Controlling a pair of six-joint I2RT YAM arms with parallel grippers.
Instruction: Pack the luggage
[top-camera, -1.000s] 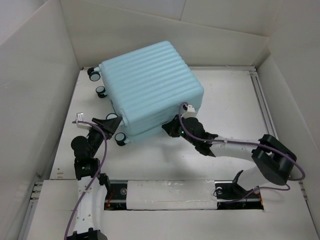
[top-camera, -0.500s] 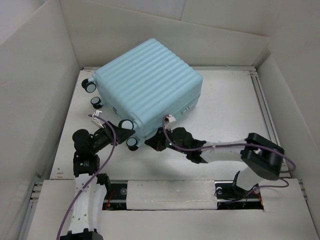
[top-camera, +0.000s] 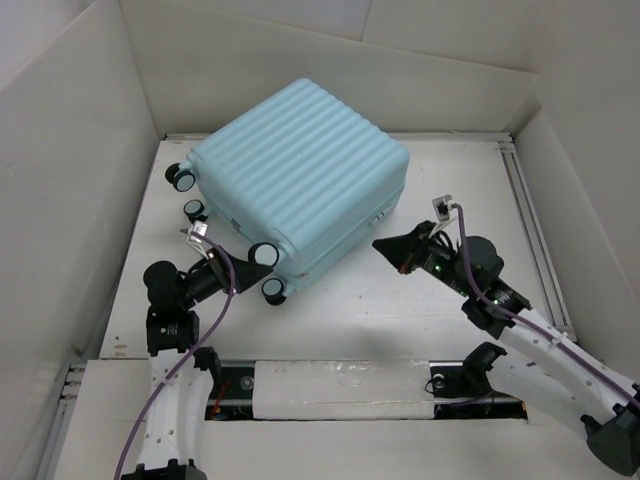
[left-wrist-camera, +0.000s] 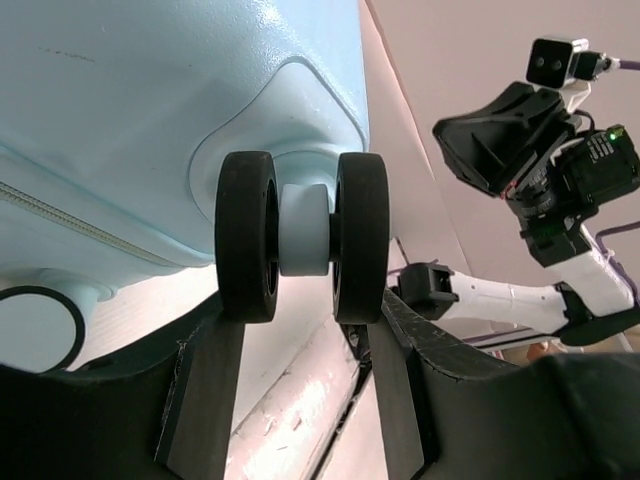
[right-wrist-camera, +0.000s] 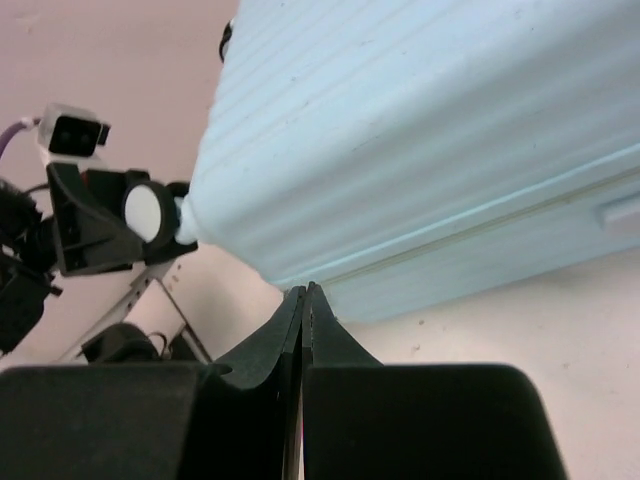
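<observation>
Aqua-blue ribbed hard-shell luggage (top-camera: 300, 185) lies closed at 11 o'clock on the white counter (top-camera: 440, 180). The left tool (left-wrist-camera: 300, 315) stands half-open astride a black twin caster wheel (left-wrist-camera: 300, 235); closing there could roll the luggage away rather than hold it. The right tool (top-camera: 385, 246), pinched shut and empty, has withdrawn to the luggage's 4 o'clock, and the luggage has swung leftward.

Luggage (top-camera: 300, 170): a pale aqua-blue hard-shell suitcase with a ribbed shell, shown closed and laid on one broad side. It is set diagonally towards the far left of the white table (top-camera: 450, 300). Black-and-white casters (top-camera: 264, 254) are carried on its near-left end.
</observation>
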